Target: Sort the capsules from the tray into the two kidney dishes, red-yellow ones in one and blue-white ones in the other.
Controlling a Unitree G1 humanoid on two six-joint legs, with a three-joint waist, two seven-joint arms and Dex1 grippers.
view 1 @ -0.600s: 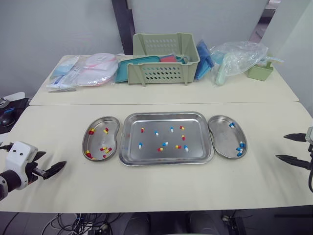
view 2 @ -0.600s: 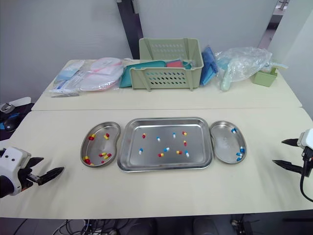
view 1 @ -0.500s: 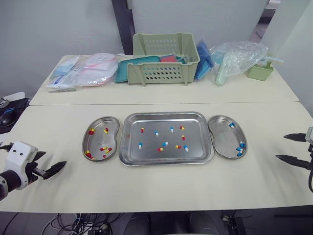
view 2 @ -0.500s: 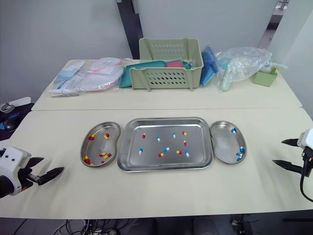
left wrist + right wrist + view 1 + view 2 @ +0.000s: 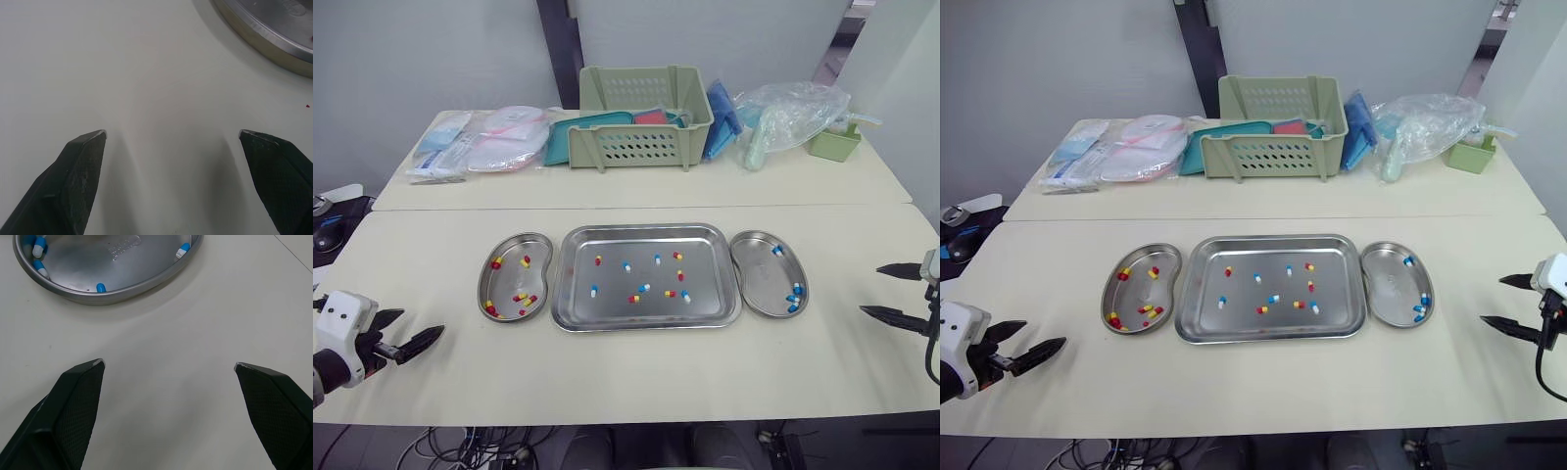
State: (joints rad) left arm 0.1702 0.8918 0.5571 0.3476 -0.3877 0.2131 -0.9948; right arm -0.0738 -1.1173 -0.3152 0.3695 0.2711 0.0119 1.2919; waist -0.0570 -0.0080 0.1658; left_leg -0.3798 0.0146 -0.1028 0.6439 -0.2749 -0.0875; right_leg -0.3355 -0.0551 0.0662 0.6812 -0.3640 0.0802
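Left claw (image 5: 422,322), right claw (image 5: 870,289): black tapered fingers (image 5: 73,181), white housings (image 5: 337,315).

Tray (image 5: 1342,274) between left kidney dish (image 5: 1139,292) and right kidney dish (image 5: 1389,291); left end effector (image 5: 1044,333), right end effector (image 5: 1492,301) both spread

Two cream benches before me, near and far.
On my near bench (image 5: 636,367): the tray (image 5: 705,257) between the left kidney dish (image 5: 509,280) and right kidney dish (image 5: 760,276). On the far bench (image 5: 705,186): green basket (image 5: 636,147), sealed packets (image 5: 475,147), plastic bag (image 5: 793,110), small green box (image 5: 833,145).
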